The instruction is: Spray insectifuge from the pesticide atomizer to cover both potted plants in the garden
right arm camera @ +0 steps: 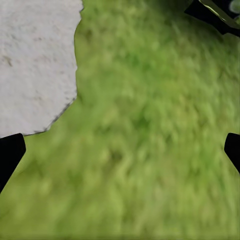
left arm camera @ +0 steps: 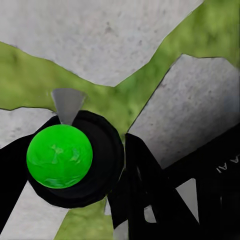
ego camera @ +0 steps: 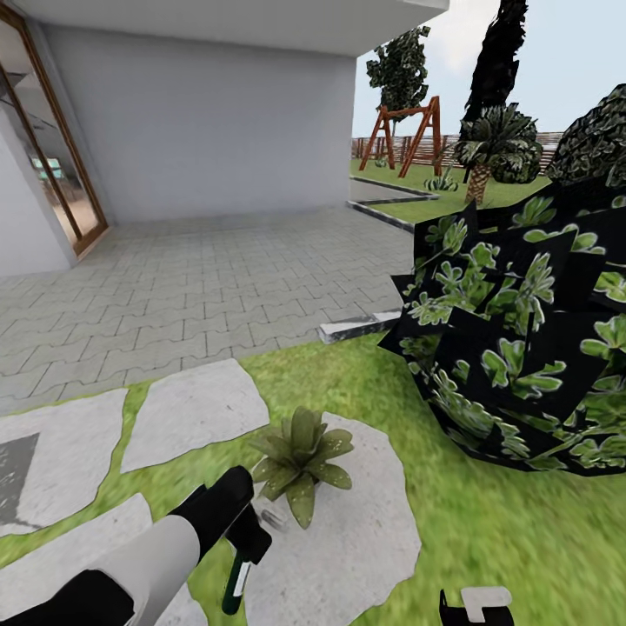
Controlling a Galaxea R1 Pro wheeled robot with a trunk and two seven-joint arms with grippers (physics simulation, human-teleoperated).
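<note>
Atomizer: one pesticide atomizer (ego camera: 237, 581) is clasped in the left gripper (ego camera: 248, 543), held upright over grass; one potted plant (ego camera: 300, 456) sits just beyond it on a stepping stone (ego camera: 365, 530); the right gripper (right arm camera: 120, 150) is spread wide, holding nothing, over lawn.

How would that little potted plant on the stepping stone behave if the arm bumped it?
The potted plant would probably slide or tip easily: it looks small and sits loose on a flat stepping stone. Its pointed leaves spread wider than its base, so a nudge from the left gripper, holding the pesticide atomizer close by, would likely catch leaves first.
</note>
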